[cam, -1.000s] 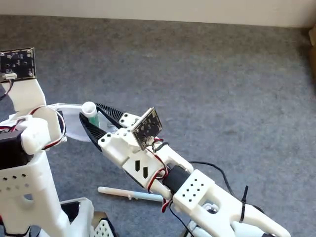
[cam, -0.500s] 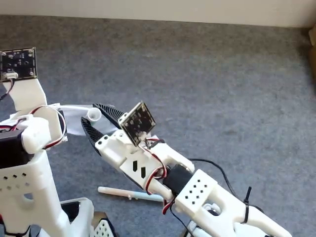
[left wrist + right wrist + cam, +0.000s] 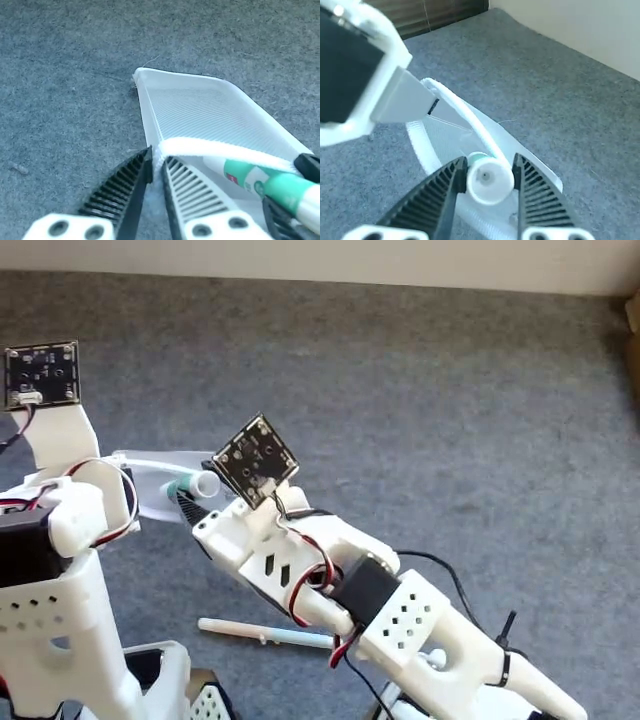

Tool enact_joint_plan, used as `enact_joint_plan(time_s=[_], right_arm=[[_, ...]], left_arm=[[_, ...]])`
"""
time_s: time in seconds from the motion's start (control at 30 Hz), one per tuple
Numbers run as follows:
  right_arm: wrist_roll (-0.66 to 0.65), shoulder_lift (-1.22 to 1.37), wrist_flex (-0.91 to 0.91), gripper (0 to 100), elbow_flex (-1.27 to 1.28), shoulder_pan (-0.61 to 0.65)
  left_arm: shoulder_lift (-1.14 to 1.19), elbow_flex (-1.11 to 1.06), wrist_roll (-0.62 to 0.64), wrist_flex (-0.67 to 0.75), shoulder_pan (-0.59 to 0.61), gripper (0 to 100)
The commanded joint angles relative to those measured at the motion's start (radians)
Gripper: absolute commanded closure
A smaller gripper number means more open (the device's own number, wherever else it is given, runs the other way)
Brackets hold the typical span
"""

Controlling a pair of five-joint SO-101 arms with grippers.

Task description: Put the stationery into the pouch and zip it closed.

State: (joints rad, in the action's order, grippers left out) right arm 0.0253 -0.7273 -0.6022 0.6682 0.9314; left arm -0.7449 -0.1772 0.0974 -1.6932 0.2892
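Note:
A white see-through pouch lies on the grey carpet with its mouth held up. My left gripper is shut on the pouch's white zipper rim. My right gripper is opening around a white and teal glue stick. The stick's teal end pokes through the mouth into the pouch. In the high view the glue stick lies tilted at the pouch, between the left arm and the right arm. A white pen lies on the carpet beneath the right arm.
Grey carpet spreads open to the right and far side. A pale wall runs along the back. The left arm's body stands close over the pouch in the right wrist view.
My right gripper has rolled and tipped over, laying the glue stick from upright to nearly flat and pushing its teal end into the pouch mouth. The left arm has barely moved.

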Motion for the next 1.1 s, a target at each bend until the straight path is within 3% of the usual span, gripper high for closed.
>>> enact_joint_plan(time_s=[0.0,0.13,0.33,0.73,1.07], right_arm=[[0.009,-0.015,-0.038,84.8,-0.059,0.010],[0.009,-0.015,-0.044,74.2,-0.058,0.041],[0.006,-0.015,-0.048,73.5,-0.058,0.054],[0.009,-0.015,-0.527,73.5,-0.309,0.019],[0.003,-0.015,-0.716,73.5,-0.311,-0.099]], left_arm=[[0.018,-0.001,0.009,0.005,-0.013,99],[0.018,-0.001,0.009,0.005,-0.015,99],[0.018,-0.001,0.009,0.005,-0.013,99],[0.016,-0.001,0.009,0.005,-0.012,99],[0.013,0.001,0.009,0.005,-0.010,99]])
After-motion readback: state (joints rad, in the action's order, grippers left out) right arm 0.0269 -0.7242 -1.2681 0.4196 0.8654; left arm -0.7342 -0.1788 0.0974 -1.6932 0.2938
